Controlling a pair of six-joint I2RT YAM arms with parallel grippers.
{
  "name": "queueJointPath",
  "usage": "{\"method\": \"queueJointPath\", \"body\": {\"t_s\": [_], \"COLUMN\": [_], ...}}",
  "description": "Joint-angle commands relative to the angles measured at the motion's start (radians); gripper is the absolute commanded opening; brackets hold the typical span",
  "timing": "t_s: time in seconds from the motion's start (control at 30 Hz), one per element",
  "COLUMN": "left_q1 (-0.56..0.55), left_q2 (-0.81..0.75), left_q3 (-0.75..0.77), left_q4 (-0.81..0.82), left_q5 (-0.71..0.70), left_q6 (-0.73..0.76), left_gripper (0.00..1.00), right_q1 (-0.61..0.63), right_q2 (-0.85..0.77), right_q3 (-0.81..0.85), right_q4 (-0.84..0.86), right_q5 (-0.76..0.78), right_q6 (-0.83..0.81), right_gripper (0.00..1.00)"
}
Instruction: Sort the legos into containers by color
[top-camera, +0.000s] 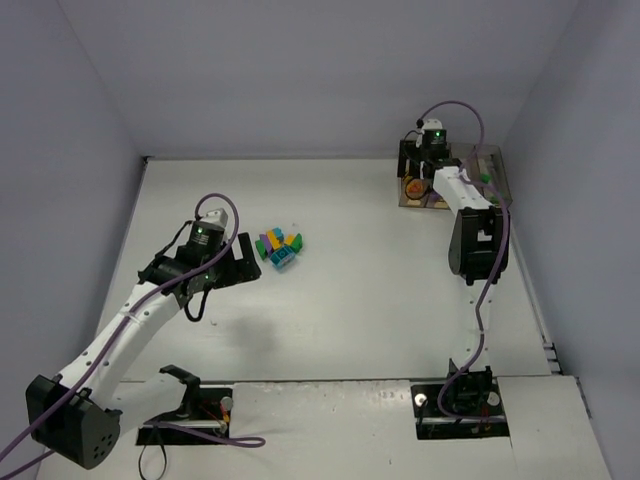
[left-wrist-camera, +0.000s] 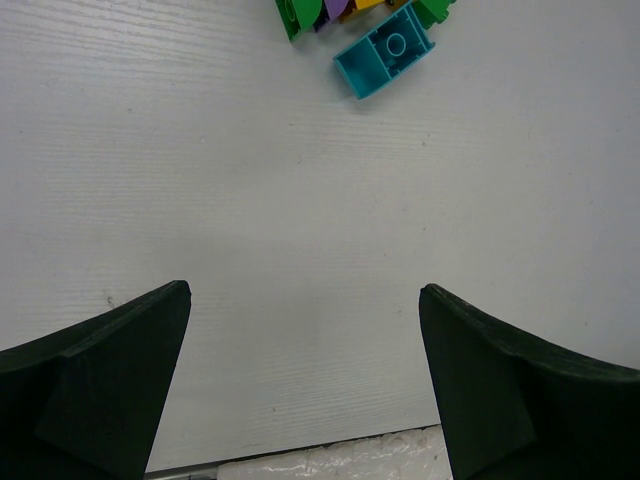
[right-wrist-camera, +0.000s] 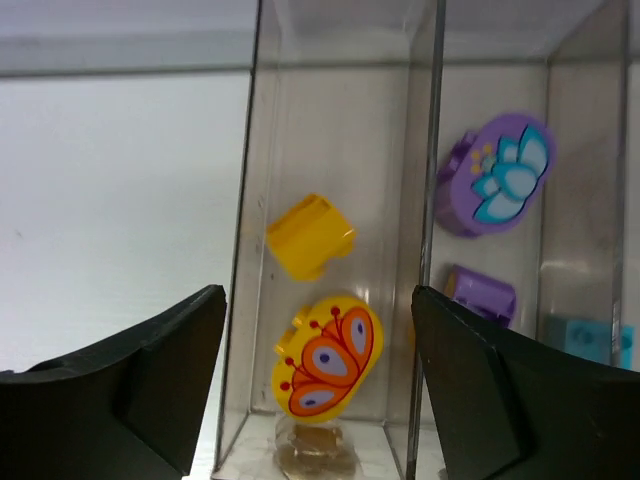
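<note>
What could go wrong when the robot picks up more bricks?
The bricks in the pile lie bunched together, so the open left gripper might grab two colors at once or scatter them. The open right gripper hangs right by the containers, so it might knock their thin walls.

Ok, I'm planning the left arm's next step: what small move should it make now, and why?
Probably ease the left gripper forward toward the teal brick. Its jaws stand open and empty over bare table, and that brick lies nearest, at the near edge of the lego pile.
</note>
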Motion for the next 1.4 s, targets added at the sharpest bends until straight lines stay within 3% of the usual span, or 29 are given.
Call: {"method": "queueJointPath", "body": {"t_s": [0.0,0.13,0.27,0.43,0.6,0.87,1.37], "left_q1": [0.003,0.003,0.003,0.003,0.003,0.003,0.003], "left_q2": [-0.001,-0.013,-0.044,-0.076,-0.107,-0.191,-0.273], "left_q3": [0.058,0.050,0.035,0.022,0.021,0.036,0.048], "left_q4": [0.045,0.045,0.046,0.023,-0.019,-0.103,-0.200], "left_q5": [-0.013,-0.016,-0.029,-0.038,-0.062,-0.075,-0.089], "left_q6": [0.000,-0.003,-0.009,-0.011,-0.006,-0.009,-0.009], "left_gripper": [0.90,0.90,0.90,0.90,0.90,0.90,0.90], "right_q1": [0.007,0.046,0.155,0.373,0.591,0.790,0.876], "right_q2": [-0.101,-0.202,-0.353,-0.473,-0.526,-0.430,-0.198], "right_q3": [0.071,0.000,-0.182,-0.376,-0.518,-0.500,-0.327], "right_q4": [0.051,0.050,0.051,0.083,0.120,0.123,0.097], "right_q5": [-0.030,-0.059,-0.083,-0.089,-0.014,0.099,0.234], "right_q6": [-0.017,-0.019,-0.017,0.071,0.171,0.182,0.070], "right_gripper": [0.76,0.76,0.72,0.68,0.76,0.80,0.78]}}
